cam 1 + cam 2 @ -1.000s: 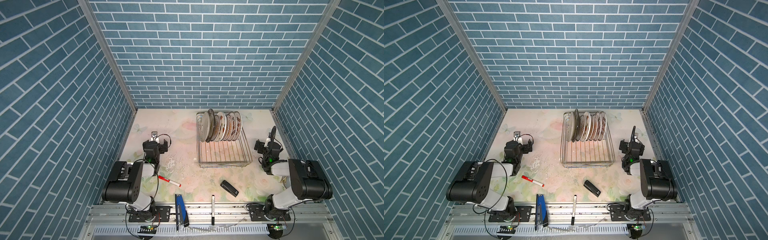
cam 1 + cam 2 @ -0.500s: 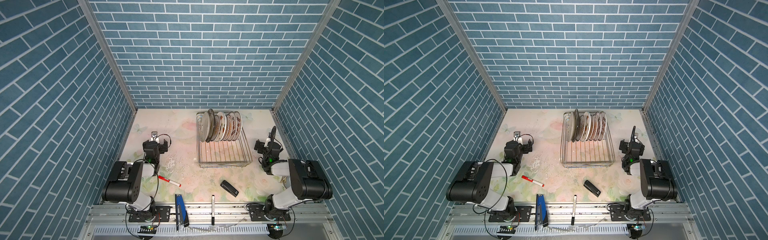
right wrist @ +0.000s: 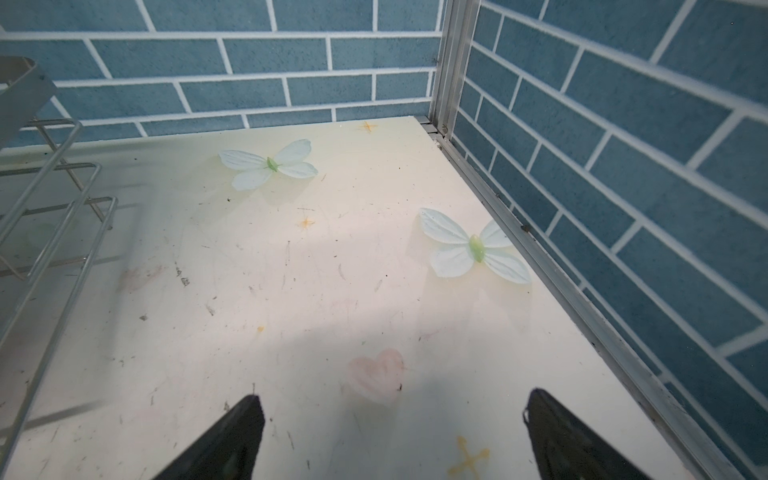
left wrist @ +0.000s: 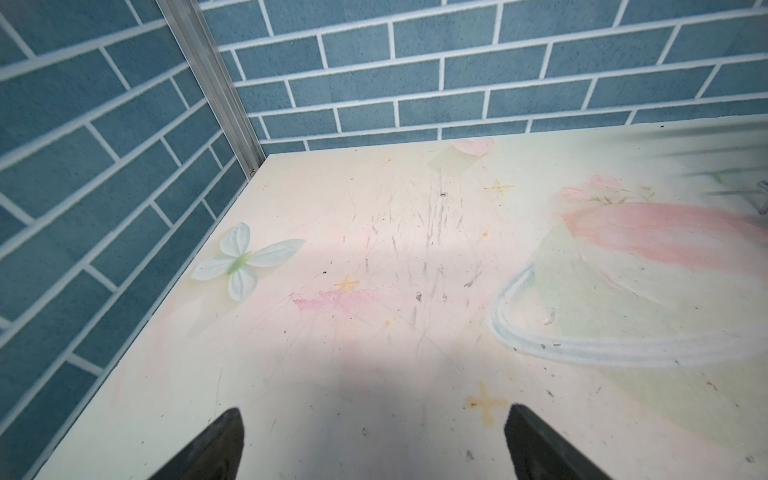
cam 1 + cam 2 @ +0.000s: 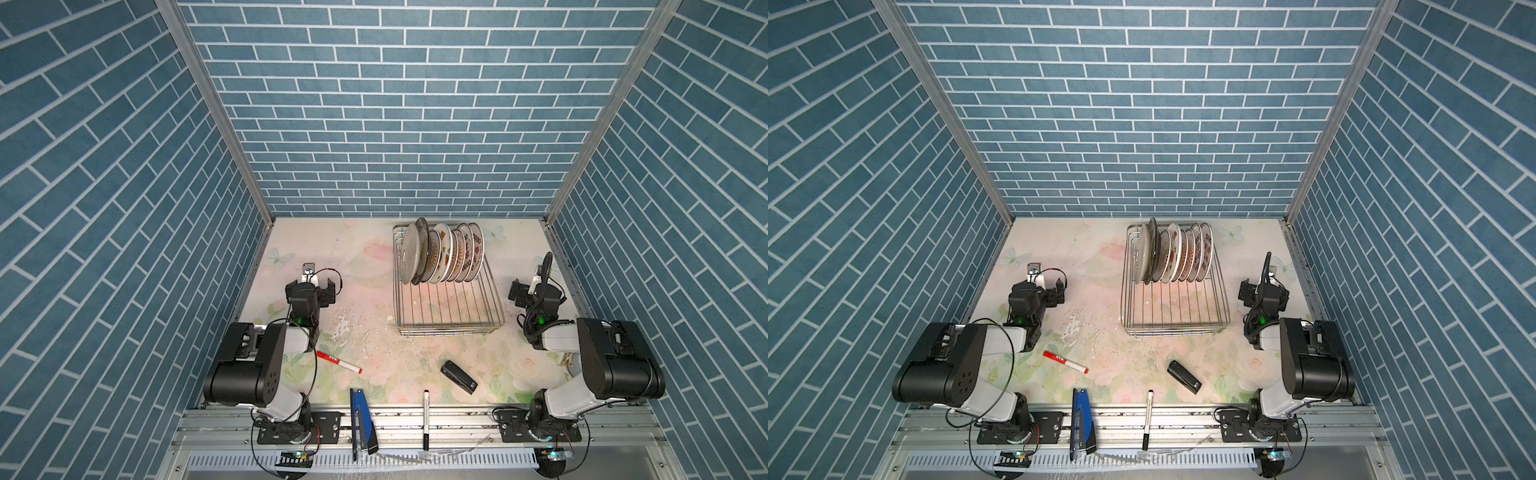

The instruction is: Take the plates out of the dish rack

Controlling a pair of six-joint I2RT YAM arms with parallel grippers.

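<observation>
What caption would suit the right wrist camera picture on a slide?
Open right gripper above the butterfly-printed table, an edge of the wire dish rack in view.

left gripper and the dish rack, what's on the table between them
Nothing; both top views show only bare table between the left gripper and the dish rack.

No writing can be read in any view.
In both top views the printed patterns on the plates (image 5: pixel 446 257), standing in the dish rack (image 5: pixel 453 330) right of centre, are too small to make out as characters. The same goes for the small marks on the red marker (image 5: pixel 338 360) at lower left of centre and on the black marker (image 5: pixel 426 417) near the lower edge.
</observation>
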